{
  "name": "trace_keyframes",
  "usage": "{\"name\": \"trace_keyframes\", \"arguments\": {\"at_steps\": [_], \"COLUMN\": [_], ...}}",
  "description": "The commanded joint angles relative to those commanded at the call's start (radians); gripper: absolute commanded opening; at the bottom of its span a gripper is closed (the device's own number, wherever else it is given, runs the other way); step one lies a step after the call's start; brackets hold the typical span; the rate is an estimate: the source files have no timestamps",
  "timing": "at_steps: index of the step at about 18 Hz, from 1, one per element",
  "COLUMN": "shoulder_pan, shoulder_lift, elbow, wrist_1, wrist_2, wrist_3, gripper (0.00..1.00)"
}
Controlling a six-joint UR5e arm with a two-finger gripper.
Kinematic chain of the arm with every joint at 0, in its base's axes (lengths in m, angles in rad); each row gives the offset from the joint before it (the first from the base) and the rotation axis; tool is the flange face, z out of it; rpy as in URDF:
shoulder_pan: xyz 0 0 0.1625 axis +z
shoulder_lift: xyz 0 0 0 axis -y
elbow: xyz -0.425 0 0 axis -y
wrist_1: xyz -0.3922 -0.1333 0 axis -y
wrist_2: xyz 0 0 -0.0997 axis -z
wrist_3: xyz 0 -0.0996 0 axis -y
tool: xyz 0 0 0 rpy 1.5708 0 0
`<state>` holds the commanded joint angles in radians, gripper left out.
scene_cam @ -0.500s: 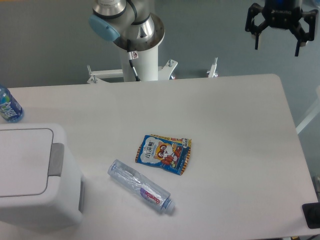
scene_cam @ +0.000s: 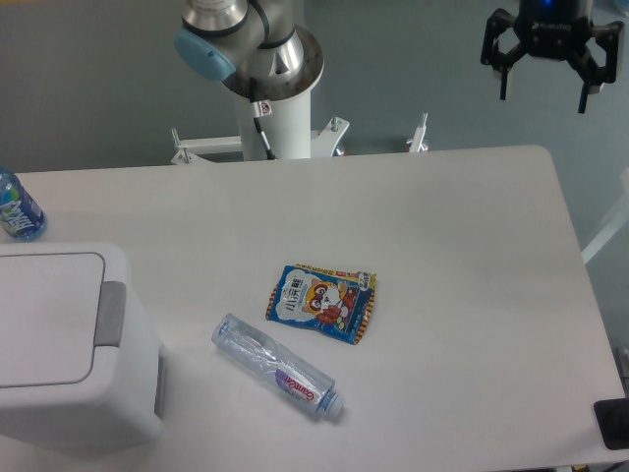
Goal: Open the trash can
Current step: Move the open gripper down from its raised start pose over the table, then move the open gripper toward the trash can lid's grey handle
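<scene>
Your trash can (scene_cam: 74, 339) sits at the near left corner of the table (scene_cam: 462, 256), partly cut off by the left edge of the view. It is a big white boxy bin with rounded corners, and its flat rectangular lid panel (scene_cam: 44, 320) lies closed and level on top. The grey push tab (scene_cam: 111, 315) runs along the lid's right side, facing the middle of the table, and nothing is touching it.

Just to the right of the bin, you have a clear plastic bottle (scene_cam: 277, 367) lying on its side, set at a slant with its cap end pointing toward the near right (the label carries some pink print). A little beyond it lies a flat snack packet (scene_cam: 322, 302), blue with a cartoon figure on the front, close to the bottle but not touching it. At the far left edge, behind the bin, a blue bottle (scene_cam: 18, 208) shows only in part.

Your gripper (scene_cam: 544, 93) hangs high at the far right, over the table's back corner and well apart from the bin. Its two black fingers are spread wide with nothing between them. The arm's base column (scene_cam: 275, 108) stands behind the table's far edge, near the middle.
</scene>
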<state>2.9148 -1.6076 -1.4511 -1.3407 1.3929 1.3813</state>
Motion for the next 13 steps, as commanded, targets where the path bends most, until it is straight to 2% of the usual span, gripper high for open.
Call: {"name": "trace_keyframes", "arguments": {"at_steps": [1, 3, 6, 10, 13], "shoulder_pan": [-0.021, -0.092, -0.185, -0.311, -0.370], "shoulder_lift": [-0.006, -0.037, -0.067, -0.113, -0.133], "elbow": [0.006, 0.017, 0.014, 0.018, 0.021], "wrist_1": [0.005, 0.052, 0.100, 0.212, 0.236], "wrist_2": [-0.002, 0.006, 0.084, 0.117, 0.113], "wrist_3": [-0.084, -0.221, -0.400, -0.690, -0.853], "gripper": [1.00, 1.00, 1.00, 1.00, 1.00]}}
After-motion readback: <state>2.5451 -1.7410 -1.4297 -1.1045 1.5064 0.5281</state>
